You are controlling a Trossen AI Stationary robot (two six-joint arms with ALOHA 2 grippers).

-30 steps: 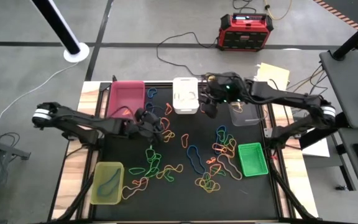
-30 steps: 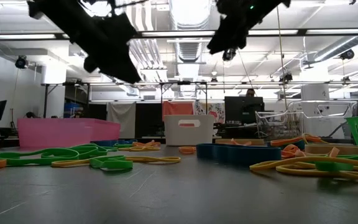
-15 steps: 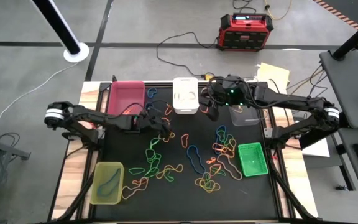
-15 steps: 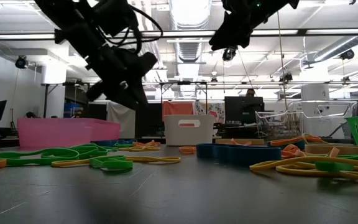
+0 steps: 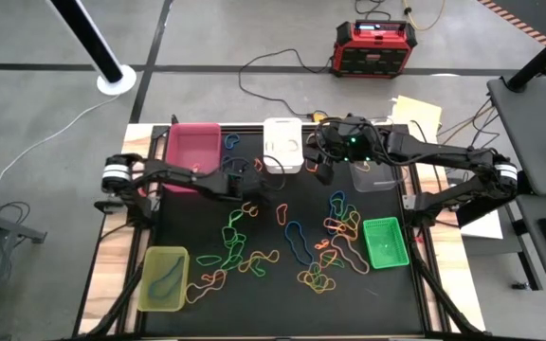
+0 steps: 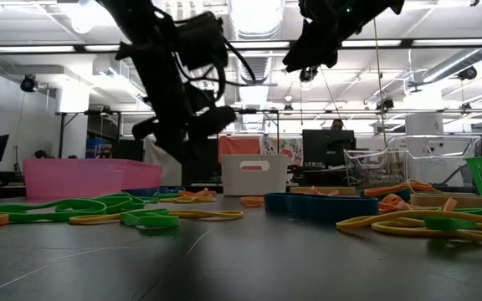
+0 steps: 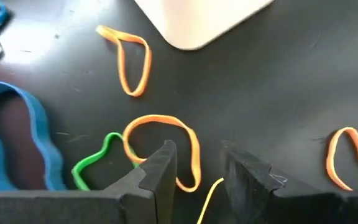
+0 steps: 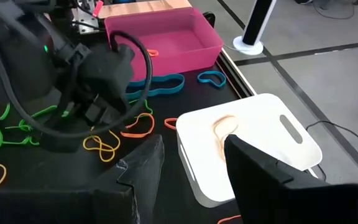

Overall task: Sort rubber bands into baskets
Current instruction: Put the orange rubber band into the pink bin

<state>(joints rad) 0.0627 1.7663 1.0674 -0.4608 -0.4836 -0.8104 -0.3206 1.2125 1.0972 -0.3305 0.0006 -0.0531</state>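
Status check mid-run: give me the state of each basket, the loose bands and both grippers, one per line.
left gripper: open, empty, above an orange band
right gripper: open, empty, above the white basket
white basket: holds a tan band
pink basket: upright
clear basket: upright
green basket: upright
yellow-green basket: holds one band
rubber bands: mostly loose on the mat

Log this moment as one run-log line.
left gripper: jaws open, empty, over orange rubber band loop | right gripper: jaws open, empty, by white rectangular plastic basket | phase: reaching
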